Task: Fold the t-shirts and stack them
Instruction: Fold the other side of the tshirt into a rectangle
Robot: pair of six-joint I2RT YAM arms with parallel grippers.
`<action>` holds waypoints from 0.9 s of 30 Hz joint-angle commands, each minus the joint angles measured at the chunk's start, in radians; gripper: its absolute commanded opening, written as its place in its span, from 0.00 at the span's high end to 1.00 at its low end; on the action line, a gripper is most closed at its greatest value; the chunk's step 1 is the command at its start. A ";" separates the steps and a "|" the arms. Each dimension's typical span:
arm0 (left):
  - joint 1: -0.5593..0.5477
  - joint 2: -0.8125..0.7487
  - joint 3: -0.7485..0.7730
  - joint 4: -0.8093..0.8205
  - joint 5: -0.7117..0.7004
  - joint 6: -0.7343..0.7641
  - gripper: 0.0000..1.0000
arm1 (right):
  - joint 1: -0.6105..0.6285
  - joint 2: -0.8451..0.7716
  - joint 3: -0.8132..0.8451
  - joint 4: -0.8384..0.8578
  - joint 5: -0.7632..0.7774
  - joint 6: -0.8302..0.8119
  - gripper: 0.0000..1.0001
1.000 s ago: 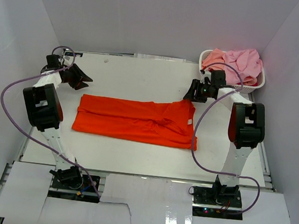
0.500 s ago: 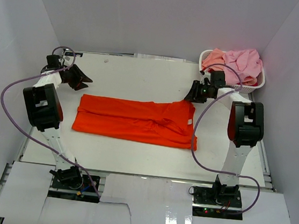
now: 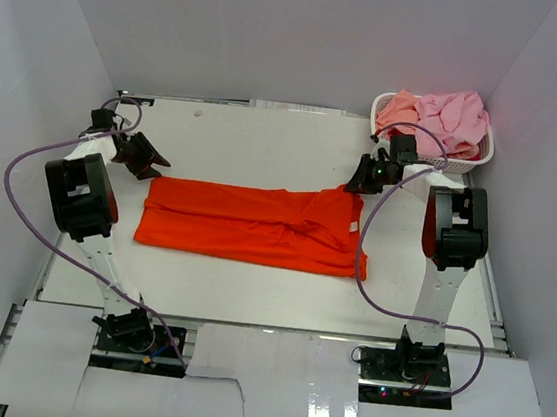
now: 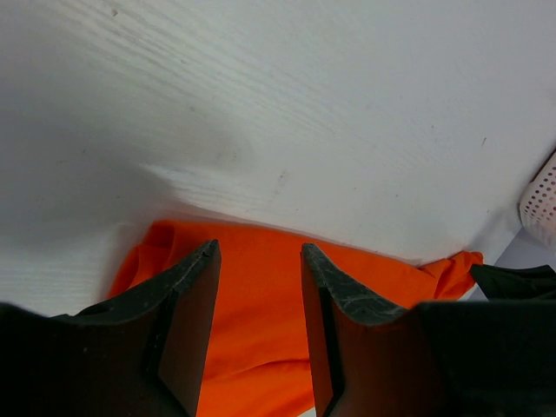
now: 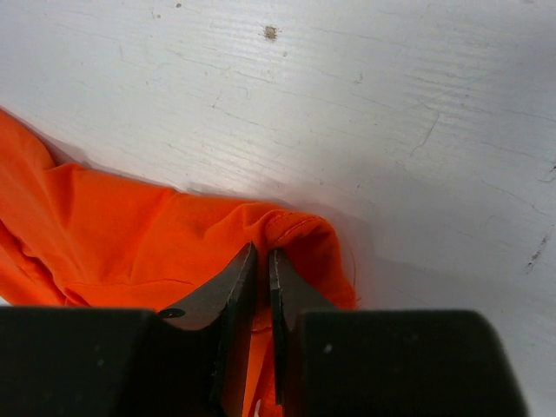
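At the left of the top view, the left gripper [image 4: 259, 256] is released, its jaws apart over the upper-left corner of the orange-red t-shirt [image 3: 246, 225]. The shirt lies folded in a long flat band across the middle of the white table [image 3: 266, 137]. At the shirt's upper-right corner the right gripper [image 5: 261, 254] is clenched – a fold of the orange hem pinched between its tips. In the upper right, a white basket [image 3: 482, 159] holds a light pink shirt [image 3: 455, 116] and a salmon-peach shirt [image 3: 399, 108], bunched together.
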 commanded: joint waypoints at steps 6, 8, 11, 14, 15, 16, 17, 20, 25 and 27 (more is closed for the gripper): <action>-0.003 -0.018 -0.003 -0.067 -0.072 0.026 0.48 | -0.005 0.015 0.042 0.015 -0.024 0.004 0.91; -0.003 -0.018 -0.001 -0.076 -0.077 0.025 0.49 | -0.005 0.014 0.041 0.013 -0.024 0.003 0.92; -0.003 -0.025 0.005 -0.102 -0.092 0.023 0.50 | -0.005 0.014 0.039 0.013 -0.022 0.001 0.92; -0.003 -0.041 0.008 -0.115 -0.123 0.025 0.50 | -0.005 0.014 0.039 0.013 -0.024 0.000 0.92; -0.003 -0.041 0.009 -0.119 -0.129 0.026 0.50 | -0.005 0.015 0.041 0.015 -0.025 0.000 0.92; -0.003 -0.033 0.020 -0.128 -0.135 0.029 0.50 | -0.005 0.015 0.041 0.015 -0.027 0.001 0.92; -0.003 -0.024 0.029 -0.133 -0.142 0.029 0.50 | -0.005 0.015 0.042 0.015 -0.027 0.001 0.92; -0.002 0.031 0.077 -0.167 -0.145 0.031 0.52 | -0.004 0.014 0.038 0.019 -0.032 0.003 0.92; -0.002 0.085 0.127 -0.184 -0.143 0.014 0.53 | -0.004 0.007 0.033 0.019 -0.032 -0.002 0.92; -0.002 0.102 0.152 -0.190 -0.139 0.010 0.53 | -0.004 0.006 0.033 0.021 -0.030 -0.003 0.92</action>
